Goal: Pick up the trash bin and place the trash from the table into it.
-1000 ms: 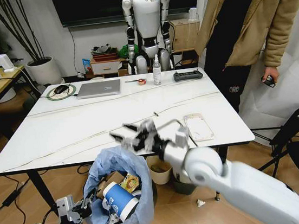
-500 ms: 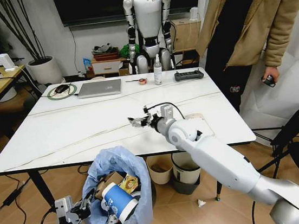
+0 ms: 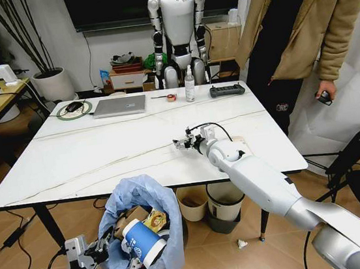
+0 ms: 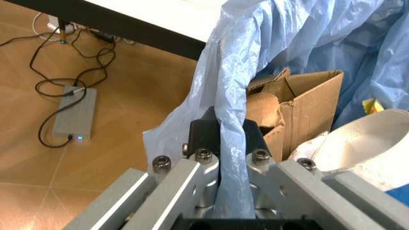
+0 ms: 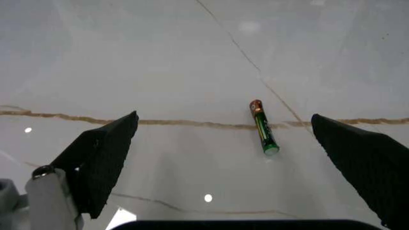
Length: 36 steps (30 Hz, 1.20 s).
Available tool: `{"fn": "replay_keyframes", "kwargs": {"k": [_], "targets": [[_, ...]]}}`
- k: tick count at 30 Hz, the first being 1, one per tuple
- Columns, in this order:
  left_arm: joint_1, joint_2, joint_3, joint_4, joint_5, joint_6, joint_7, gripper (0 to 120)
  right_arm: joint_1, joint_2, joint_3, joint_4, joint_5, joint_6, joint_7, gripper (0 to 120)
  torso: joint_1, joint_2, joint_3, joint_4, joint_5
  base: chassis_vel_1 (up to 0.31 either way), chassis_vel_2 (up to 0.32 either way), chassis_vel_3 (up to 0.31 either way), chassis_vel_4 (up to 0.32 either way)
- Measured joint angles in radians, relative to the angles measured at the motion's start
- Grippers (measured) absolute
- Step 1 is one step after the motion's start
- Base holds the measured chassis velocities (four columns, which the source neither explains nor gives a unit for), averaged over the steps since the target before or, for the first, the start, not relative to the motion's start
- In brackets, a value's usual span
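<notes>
The trash bin (image 3: 149,256), lined with a crinkled light-blue bag, hangs below the table's near edge. My left gripper (image 3: 94,252) is shut on the bag's rim (image 4: 227,139). Inside the bin lie a blue paper cup (image 3: 144,240), brown cardboard (image 4: 307,110) and a yellow wrapper (image 3: 156,219). My right gripper (image 3: 182,142) hovers open over the marble table (image 3: 90,155), right of its middle. In the right wrist view a small green battery (image 5: 263,127) lies on the table between the spread fingers of that gripper (image 5: 223,117).
At the table's far edge stand a laptop (image 3: 119,106), a mouse (image 3: 73,107), a tape roll (image 3: 171,97), a spray bottle (image 3: 189,84) and a controller (image 3: 226,91). A flat, notepad-like thing lies by my right arm. Two bins (image 3: 192,203) stand under the table. A person (image 3: 299,34) stands at the right.
My right arm has swung away from above the trash bin and reached out over the table to its right-middle. The left gripper keeps holding the bag's rim.
</notes>
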<state>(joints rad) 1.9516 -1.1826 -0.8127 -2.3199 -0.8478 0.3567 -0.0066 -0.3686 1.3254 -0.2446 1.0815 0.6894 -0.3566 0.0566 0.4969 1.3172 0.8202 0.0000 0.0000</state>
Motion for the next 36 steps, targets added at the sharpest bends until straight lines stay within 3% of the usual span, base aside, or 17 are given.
{"fn": "replay_keyframes", "kwargs": {"k": [3, 9, 11, 13, 30, 36], "targets": [[0.0, 0.0, 0.0, 0.0, 0.0, -0.001, 0.0, 0, 0.004, 0.001, -0.001, -0.013, -0.002, 0.003, 0.0, 95, 0.0, 0.0, 0.0, 0.0, 0.0, 0.0, 0.0, 0.0, 0.0], [-0.003, 0.0, 0.001, 0.001, -0.001, -0.001, 0.0, 0, 0.003, -0.001, 0.0, -0.031, 0.008, 0.001, 0.0, 71, 0.0, 0.0, 0.0, 0.0, 0.0, 0.0, 0.0, 0.0, 0.0], [-0.003, 0.0, 0.001, 0.002, -0.001, -0.001, 0.0, 0, 0.002, -0.002, 0.0, -0.031, 0.008, 0.0, 0.0, 70, 0.0, 0.0, 0.0, 0.0, 0.0, 0.0, 0.0, 0.0, 0.0], [-0.004, 0.001, 0.001, 0.002, -0.002, -0.001, 0.0, 0, 0.0, -0.006, 0.0, -0.032, 0.008, 0.0, 0.001, 58, 0.0, 0.0, 0.0, -0.0001, 0.0, 0.0, 0.0, 0.0, 0.0], [-0.006, 0.003, 0.004, 0.008, -0.003, -0.002, 0.0, 0, -0.014, -0.012, -0.012, -0.03, 0.004, 0.0, 0.004, 0, 0.0, 0.0, 0.0, -0.0001, -0.0001, 0.0, 0.0, 0.0, 0.0], [-0.011, 0.004, 0.005, 0.011, -0.003, -0.002, 0.001, 0, -0.014, -0.011, -0.015, -0.026, 0.004, 0.0, 0.004, 0, 0.0, 0.0, 0.0, -0.0001, -0.0001, 0.0, 0.0, 0.0, 0.0]]}}
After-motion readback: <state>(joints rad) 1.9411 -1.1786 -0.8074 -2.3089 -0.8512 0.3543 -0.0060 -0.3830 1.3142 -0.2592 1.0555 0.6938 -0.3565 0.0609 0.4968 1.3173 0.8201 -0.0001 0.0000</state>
